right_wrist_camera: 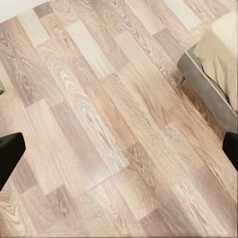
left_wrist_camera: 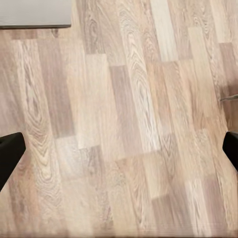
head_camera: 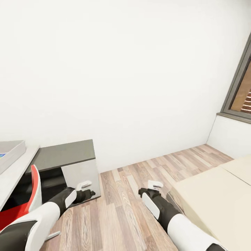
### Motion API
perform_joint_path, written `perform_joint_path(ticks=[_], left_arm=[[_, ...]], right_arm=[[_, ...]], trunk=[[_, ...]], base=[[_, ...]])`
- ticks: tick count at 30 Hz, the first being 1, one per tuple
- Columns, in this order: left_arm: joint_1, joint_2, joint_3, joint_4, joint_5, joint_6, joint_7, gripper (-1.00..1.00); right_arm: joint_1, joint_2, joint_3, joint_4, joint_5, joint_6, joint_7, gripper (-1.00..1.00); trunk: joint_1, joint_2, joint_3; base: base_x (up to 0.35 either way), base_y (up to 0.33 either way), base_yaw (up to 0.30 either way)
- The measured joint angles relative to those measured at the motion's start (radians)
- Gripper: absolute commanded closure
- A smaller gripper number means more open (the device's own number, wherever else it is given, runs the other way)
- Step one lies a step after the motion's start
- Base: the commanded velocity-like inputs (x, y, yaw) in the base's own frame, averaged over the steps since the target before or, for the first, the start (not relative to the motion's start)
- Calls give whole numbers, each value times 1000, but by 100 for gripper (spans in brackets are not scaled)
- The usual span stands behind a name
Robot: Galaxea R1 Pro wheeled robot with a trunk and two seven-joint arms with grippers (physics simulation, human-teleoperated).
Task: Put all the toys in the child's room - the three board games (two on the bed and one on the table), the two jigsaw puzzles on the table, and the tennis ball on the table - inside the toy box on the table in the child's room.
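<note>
**Transit check: both arms empty, tight lane between cabinet and bed**

Status: you face a bare white wall w/ wood-plank floor ahead. Toy box sits far left on the table; only its corner and rim are in frame. A blue-and-yellow patch shows at the box's left edge, too cropped to ID. Bed lies at near right, cream mattress on grey frame. No game box on the mattress part in frame. Tennis ball and puzzles can't be located from here.

Grippers: left gripper hangs low beside the dark cabinet, jaws spread, holding nothing; its wrist view gives plain floor between dark fingertips. Right gripper is also released and empty, just beside the bed's near corner; its wrist view has the grey bed frame close.

Risks, as judged:
- Turn left w/o raising the left arm and it likely clips the cabinet front or the red chair.
- Swing right and the right forearm may scrape the bed frame.
- Box mostly out of frame: any reach now is blind. Re-aim head first.
</note>
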Motion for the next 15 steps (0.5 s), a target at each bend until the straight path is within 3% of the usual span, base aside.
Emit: perform_joint_path(ticks=[6,15], left_arm=[[65,-4,-4,1,-8,-57,3,-100],[161,-7,-52,3,-100,-132,66,-100]], right_arm=[[11,2,64,83,-4,-90,35,-100],[76,2,82,179,-4,-195,60,-100]], trunk=[[0,0,0],[0,0,0]], base=[[0,0,0],[0,0,0]])
